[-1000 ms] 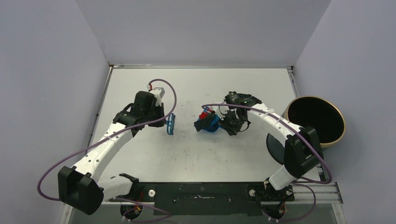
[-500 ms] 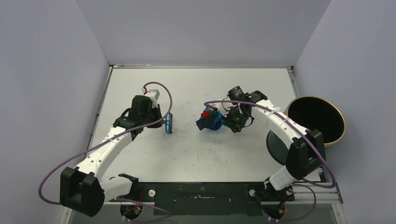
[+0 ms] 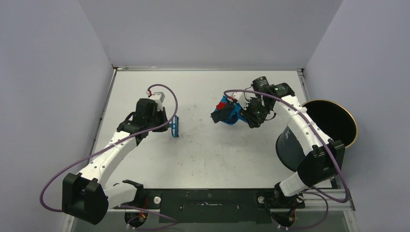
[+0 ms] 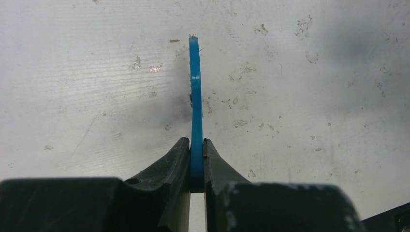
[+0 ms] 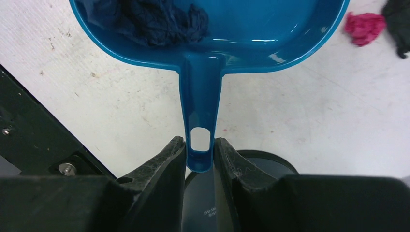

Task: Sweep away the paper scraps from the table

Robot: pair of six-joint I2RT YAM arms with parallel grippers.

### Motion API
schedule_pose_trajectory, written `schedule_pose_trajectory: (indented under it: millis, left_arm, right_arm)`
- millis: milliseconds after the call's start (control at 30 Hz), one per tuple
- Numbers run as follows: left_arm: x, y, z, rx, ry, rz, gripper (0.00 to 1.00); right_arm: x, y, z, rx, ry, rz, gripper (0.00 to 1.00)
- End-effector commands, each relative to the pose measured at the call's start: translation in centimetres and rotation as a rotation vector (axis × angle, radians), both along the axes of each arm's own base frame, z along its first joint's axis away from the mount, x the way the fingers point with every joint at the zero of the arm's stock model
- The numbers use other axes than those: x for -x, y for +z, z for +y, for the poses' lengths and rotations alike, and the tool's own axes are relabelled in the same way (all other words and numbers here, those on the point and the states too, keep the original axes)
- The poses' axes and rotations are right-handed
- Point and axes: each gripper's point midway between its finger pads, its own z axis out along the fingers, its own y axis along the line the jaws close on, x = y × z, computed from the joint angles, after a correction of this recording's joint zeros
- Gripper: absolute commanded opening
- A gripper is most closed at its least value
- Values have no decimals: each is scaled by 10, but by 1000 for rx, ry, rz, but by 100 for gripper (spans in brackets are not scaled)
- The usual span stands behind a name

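You see a blue dustpan, blue brush, 1 dark blue scrap, 1 magenta scrap, 1 red scrap, 2 black scraps, and a white, dark-speckled table.

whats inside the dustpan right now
A crumpled dark blue paper scrap lies in the dustpan. The pan's front is cut off in the wrist view, but the top view shows a red and a black scrap there.

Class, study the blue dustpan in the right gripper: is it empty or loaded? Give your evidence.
Loaded: a crumpled dark blue scrap lies inside the dustpan, as the right wrist view shows; its far part is cropped.
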Motion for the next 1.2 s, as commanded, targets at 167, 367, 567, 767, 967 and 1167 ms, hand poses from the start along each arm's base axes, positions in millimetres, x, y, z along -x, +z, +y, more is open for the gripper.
schedule_pose_trajectory:
  millis: [167, 367, 567, 767, 967, 1167]
  left_arm:
    - [-11, 14, -6, 36, -9, -62, 0]
    - [-11, 13, -6, 35, -12, -60, 0]
    - [-11, 12, -6, 34, -16, -56, 0]
    - [-10, 11, -7, 33, -19, -54, 0]
    - [-10, 10, -7, 29, -23, -50, 0]
    - [-10, 8, -7, 26, -28, -39, 0]
  right_arm:
    - [10, 53, -6, -86, 28, -35, 5]
    - [4, 73, -20, -103, -54, -65, 5]
    - [-11, 103, -43, -152, -206, -143, 5]
    - [-19, 109, -70, -161, -327, -160, 5]
    - [-20, 119, -84, -195, -407, -183, 5]
    - [-24, 140, -111, -183, -550, -250, 5]
